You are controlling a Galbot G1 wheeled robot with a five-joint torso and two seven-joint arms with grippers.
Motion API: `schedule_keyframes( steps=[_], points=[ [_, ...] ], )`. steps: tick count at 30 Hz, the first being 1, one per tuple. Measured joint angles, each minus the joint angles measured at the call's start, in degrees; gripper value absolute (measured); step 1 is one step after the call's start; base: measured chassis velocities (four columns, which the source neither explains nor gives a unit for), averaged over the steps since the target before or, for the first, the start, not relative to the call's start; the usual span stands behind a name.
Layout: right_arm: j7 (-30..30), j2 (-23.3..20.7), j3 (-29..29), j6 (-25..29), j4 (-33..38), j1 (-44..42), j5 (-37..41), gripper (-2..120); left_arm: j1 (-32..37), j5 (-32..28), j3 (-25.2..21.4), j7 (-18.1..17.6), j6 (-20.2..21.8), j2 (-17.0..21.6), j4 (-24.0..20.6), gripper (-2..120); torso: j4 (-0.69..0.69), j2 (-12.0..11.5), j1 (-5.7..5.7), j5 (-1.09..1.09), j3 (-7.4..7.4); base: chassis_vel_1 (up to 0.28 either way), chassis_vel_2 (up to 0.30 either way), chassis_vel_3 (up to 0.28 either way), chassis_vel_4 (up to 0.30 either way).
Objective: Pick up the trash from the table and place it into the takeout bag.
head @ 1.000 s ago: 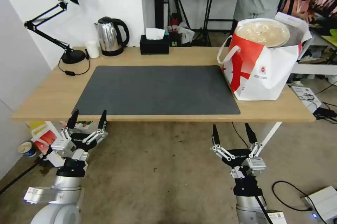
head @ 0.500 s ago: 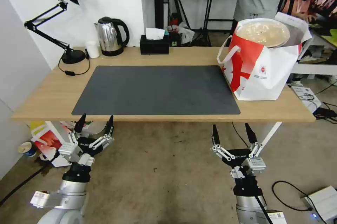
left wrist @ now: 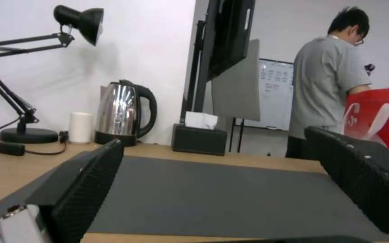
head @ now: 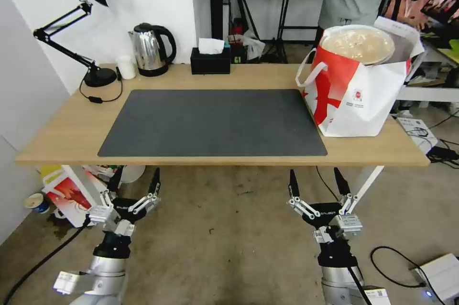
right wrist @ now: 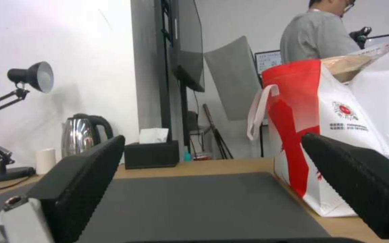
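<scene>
Left end effector (head: 134, 179) and right end effector (head: 315, 180) wide apart, empty, in front of table (head: 62, 128).

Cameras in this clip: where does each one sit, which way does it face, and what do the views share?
Head view: high, looking forward and down on the table; left gripper and right gripper hang open before its near edge.
Left wrist view: at tabletop level, facing across the mat between its fingers.
Right wrist view: likewise, nearer the takeout bag.
Shared: the kettle, the bag.
</scene>
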Motion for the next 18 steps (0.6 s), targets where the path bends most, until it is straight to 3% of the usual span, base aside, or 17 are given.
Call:
schedule_keyframes(
  steps=[18],
  points=[
    [0.0, 0.0, 0.0, 0.0, 0.0, 0.0, 0.0, 100, -0.35, 0.92, -0.06, -0.2, -1.9, -0.78, 1.16, 100, 0.0, 0.0, 0.0, 0.0, 0.0, 0.0, 0.0, 0.0, 0.0]
  ],
)
